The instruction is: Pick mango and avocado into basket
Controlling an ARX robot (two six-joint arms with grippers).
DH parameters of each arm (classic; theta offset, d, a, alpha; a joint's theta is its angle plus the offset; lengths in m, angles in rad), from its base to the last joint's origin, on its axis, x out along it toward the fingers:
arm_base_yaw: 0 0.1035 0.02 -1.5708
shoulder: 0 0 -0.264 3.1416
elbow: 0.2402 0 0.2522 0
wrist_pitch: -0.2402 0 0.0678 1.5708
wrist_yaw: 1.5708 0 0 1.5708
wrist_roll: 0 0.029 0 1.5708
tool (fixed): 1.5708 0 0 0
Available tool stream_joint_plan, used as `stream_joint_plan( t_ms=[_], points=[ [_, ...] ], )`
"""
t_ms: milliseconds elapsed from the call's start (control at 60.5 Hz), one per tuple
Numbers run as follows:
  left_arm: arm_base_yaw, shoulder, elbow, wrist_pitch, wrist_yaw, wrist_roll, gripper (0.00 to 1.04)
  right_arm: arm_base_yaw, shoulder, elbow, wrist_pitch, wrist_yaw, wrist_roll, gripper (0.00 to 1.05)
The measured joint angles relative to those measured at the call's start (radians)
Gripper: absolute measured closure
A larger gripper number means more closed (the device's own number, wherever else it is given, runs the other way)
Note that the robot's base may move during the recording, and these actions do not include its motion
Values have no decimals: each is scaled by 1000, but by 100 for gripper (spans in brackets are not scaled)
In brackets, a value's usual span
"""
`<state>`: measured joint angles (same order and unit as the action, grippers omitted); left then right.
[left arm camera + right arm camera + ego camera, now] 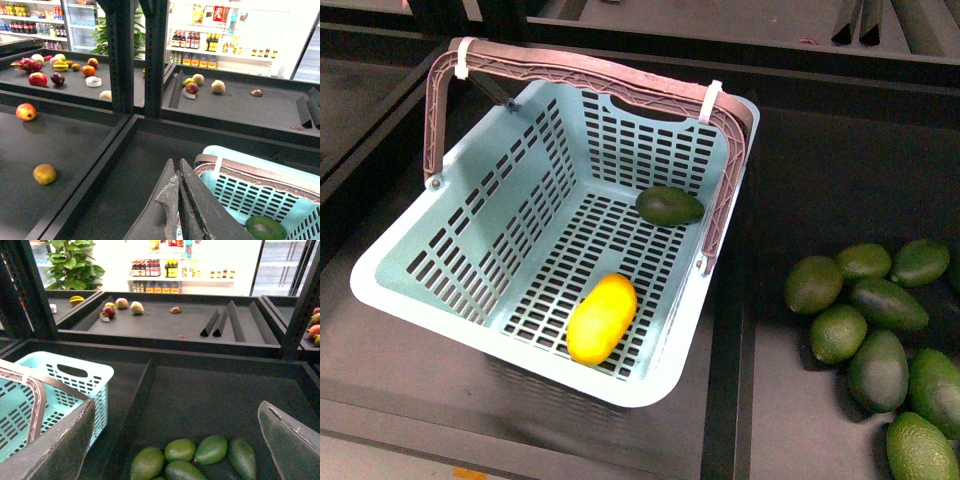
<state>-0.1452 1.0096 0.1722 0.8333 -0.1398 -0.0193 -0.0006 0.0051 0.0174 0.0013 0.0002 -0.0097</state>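
The light teal basket (440,250) stands on the dark shelf with its brown handles raised. On its slotted floor lie the yellow-orange mango (602,319), near the front edge, and a dark green avocado (670,206), by the back right wall. Neither arm appears in the front view. My left gripper (177,175) is shut and empty, hovering beside the basket (260,200), with the avocado (265,227) visible inside. My right gripper (175,412) is wide open, above a pile of avocados (195,457), with the basket (75,380) off to one side.
Several loose avocados (880,320) lie on the shelf right of the basket. A raised black divider (735,400) runs between the basket's bay and theirs. Far shelves hold mixed fruit (37,79), and a yellow-orange fruit (44,174) and red apple (26,111) lie in a neighbouring bay.
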Motion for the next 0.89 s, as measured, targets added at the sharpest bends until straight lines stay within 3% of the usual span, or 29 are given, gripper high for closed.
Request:
stream_joint_plan(
  t_ms=[248,298,380,893],
  points=[
    [56,-178,-82,-100,55,4,103,0,0,0,0,0,0,9],
    [104,-220,-96,-129,124,6,103,0,0,0,0,0,0,9],
    [140,-246,-133,-103,129,7,103,0,0,0,0,0,0,9],
    [141,-613,-157,-438,139,8,103,0,0,0,0,0,0,9]
  ],
)
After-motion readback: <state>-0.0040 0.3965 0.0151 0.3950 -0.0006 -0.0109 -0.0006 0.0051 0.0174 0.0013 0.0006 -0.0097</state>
